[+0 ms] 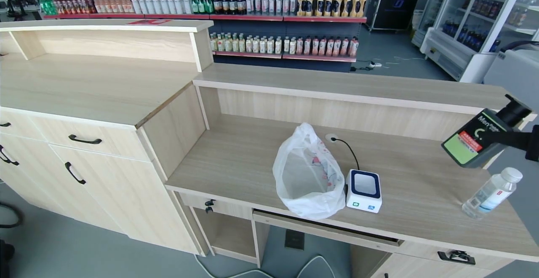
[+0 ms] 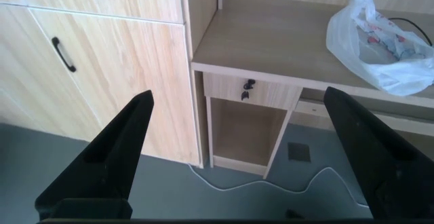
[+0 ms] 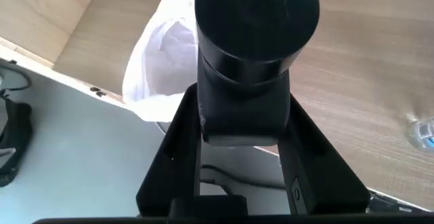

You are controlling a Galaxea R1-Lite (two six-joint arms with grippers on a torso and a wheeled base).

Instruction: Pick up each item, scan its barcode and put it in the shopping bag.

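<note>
While the right end effector [image 3: 243,112] clamps it, the dark bottle [image 1: 473,141] tilts.

On the counter [image 1: 236,160], the scanner [image 1: 364,190] sits just right of the shopping bag [image 1: 308,177]. The water bottle [image 1: 492,193] stands farther right, near the held bottle [image 1: 476,141].

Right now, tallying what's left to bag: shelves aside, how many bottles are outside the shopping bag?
2. A dark bottle held in the right gripper over the counter's right end; a clear water bottle on the counter there. The shopping bag may hide more.
</note>
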